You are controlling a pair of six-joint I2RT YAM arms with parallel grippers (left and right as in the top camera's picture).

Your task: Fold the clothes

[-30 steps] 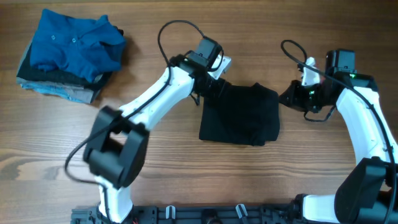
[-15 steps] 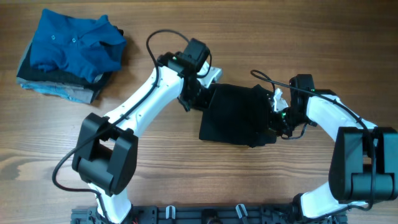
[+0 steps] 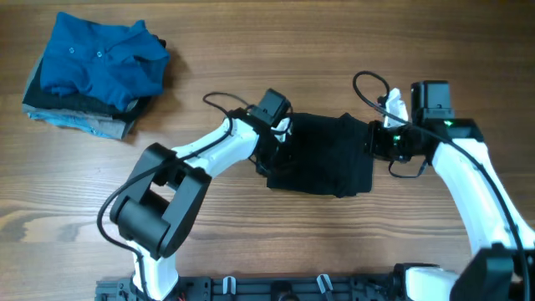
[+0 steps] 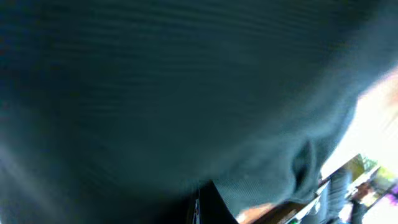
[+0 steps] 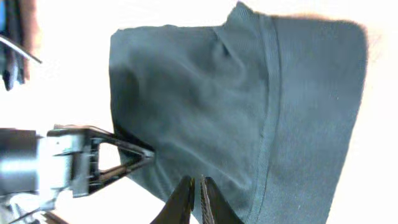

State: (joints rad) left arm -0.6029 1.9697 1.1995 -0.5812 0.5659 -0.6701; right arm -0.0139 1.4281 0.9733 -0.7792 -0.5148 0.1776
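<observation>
The clothes, a black polo shirt [image 3: 322,155], lie folded into a rough square at the table's middle. My left gripper [image 3: 274,147] sits at the shirt's left edge, shut with that edge pinched in its tips. In the left wrist view dark fabric [image 4: 186,93] fills nearly the whole frame, and one dark finger [image 4: 210,205] shows at the bottom. My right gripper [image 3: 374,142] hovers at the shirt's right edge. In the right wrist view its jaws [image 5: 196,182] stand together over the shirt [image 5: 249,106], holding nothing that I can see. The left gripper [image 5: 148,153] touches the left edge there.
A stack of folded garments with a blue buttoned polo shirt [image 3: 96,58] on top sits at the back left of the wooden table [image 3: 251,234]. Black cables loop above both wrists.
My left gripper has come down from the shirt's upper left corner to its left edge and shut there. The right gripper reached in over the shirt, then drew back to its right edge.
</observation>
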